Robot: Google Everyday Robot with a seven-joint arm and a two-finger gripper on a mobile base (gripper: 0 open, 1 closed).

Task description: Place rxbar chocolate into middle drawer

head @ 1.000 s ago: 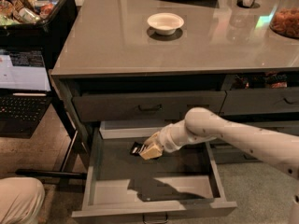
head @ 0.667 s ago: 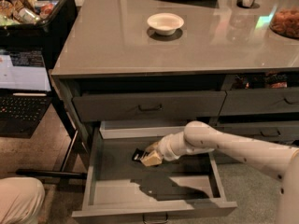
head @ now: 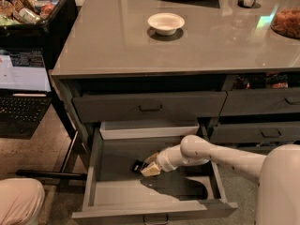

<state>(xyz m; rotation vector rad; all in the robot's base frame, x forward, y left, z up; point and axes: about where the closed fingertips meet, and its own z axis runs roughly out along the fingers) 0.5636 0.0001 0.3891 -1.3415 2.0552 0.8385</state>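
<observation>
Grey inside and out, the wide, deep box of the middle drawer [head: 117, 193] stands pulled far out from the cabinet, its floor darker than its paler inner walls and a small dark handle on its front. Inside it, toward the back and left of centre, the two-finger gripper [head: 147, 165] with tan fingertips sits at the end of a white, rounded arm [head: 220, 156] that reaches in from the right. Its fingers [head: 151, 169] are opening around the rxbar chocolate [head: 137, 166], a small flat bar in a black wrapper that juts out leftward from between them. The bar is low in the drawer, with the arm's shadow spread beneath it; whether the bar touches the floor cannot be told.

Just above the open drawer, a shallow white tray [head: 149, 129] pokes out a little way, and over that is a closed grey drawer front [head: 150, 107] with a dark handle. On the glossy grey-brown countertop [head: 108, 46] stands a small white bowl [head: 166, 22], well apart from the gripper. An open black laptop [head: 23, 88] stands to the left of the cabinet.
</observation>
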